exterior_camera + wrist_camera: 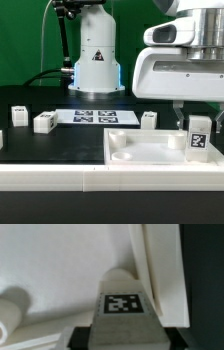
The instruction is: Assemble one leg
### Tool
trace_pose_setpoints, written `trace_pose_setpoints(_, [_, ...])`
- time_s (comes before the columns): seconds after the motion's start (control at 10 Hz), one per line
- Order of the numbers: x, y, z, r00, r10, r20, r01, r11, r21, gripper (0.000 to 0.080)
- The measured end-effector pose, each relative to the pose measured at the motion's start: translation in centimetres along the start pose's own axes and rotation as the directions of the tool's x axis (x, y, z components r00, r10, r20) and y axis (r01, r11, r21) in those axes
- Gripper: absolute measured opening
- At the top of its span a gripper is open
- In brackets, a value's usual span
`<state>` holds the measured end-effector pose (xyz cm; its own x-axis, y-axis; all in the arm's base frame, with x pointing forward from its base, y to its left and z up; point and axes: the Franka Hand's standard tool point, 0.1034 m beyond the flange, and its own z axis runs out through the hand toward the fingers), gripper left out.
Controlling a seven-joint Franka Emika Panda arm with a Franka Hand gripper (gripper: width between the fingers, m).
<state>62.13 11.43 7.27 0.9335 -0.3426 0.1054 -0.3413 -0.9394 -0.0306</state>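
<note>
Fingers: the gripper (196, 128) has its 2 fingers pinched on the leg (197, 138); in the wrist view the dark finger pads (82, 337) flank the leg (122, 317) at its upper end.
Held part: the leg is a small white post with 1 square tag on its face, long axis upright, running straight down from the fingers.
Position: the leg is in the corner of the tray (150, 160) at the exterior view's right, inside the raised rim.
Key relation: directly below the leg's lower end the wrist view shows a rounded corner seat (120, 276) of the tray (60, 258), tight against the rim wall (158, 280); leg and seat look aligned on 1 vertical line.
Contact: whether the leg's foot touches the seat cannot be confirmed; the leg itself hides the joint.
Judgement: the next move calls for opening the fingers to release the leg.
Surroundings: 3 spare legs (44, 122) lie on the table (60, 150) near the marker board (95, 116), well apart from the gripper.
</note>
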Motion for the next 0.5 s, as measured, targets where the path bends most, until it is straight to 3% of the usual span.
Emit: trace_pose_setpoints(0.5, [0.3,1.7,0.0,0.956,0.293,-0.022,-0.294,0.955,-0.036,0.0298])
